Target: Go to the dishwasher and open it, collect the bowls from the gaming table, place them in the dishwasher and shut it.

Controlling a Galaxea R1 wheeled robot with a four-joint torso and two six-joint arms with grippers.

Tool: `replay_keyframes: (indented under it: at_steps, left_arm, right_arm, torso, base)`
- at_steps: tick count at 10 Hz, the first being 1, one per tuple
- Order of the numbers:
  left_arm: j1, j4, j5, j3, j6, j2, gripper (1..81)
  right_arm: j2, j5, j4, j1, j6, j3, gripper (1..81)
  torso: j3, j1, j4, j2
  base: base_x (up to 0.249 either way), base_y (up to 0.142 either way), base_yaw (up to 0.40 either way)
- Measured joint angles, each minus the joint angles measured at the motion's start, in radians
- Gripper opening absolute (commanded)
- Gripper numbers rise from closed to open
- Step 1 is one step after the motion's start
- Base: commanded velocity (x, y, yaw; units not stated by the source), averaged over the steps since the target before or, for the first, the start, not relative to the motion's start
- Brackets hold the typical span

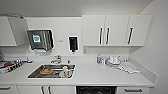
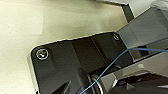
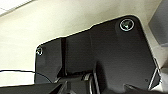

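Dark dishwasher (image 1: 96, 90) opening under white counter (image 1: 100, 75), sink (image 1: 52, 71) alongside.

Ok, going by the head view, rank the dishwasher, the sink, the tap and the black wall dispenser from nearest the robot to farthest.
1. dishwasher: under the counter's front edge, right of centre.
2. sink: set into the counter, left of centre.
3. tap: behind the sink, close to the wall.
4. black wall dispenser: mounted on the back wall, above the counter.
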Motion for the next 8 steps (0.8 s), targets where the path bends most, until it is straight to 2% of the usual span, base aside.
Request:
replay_keyframes:
  at_steps: [6,8]
  left_arm:
    - [-0.003,0.000,0.000,0.000,0.000,0.003,81.1]
    - [-0.004,0.000,0.000,0.000,0.000,0.003,81.1]
  right_arm:
    - [-0.001,0.000,0.000,-0.002,0.000,0.000,81.1]
    - [-0.001,0.000,0.000,-0.002,0.000,0.000,81.1]
  torso:
    - [0.003,-0.005,0.000,0.005]
    - [0.003,-0.032,0.000,0.043]
  base:
    - [0.000,0.000,0.000]
    - [0.000,0.000,0.000]
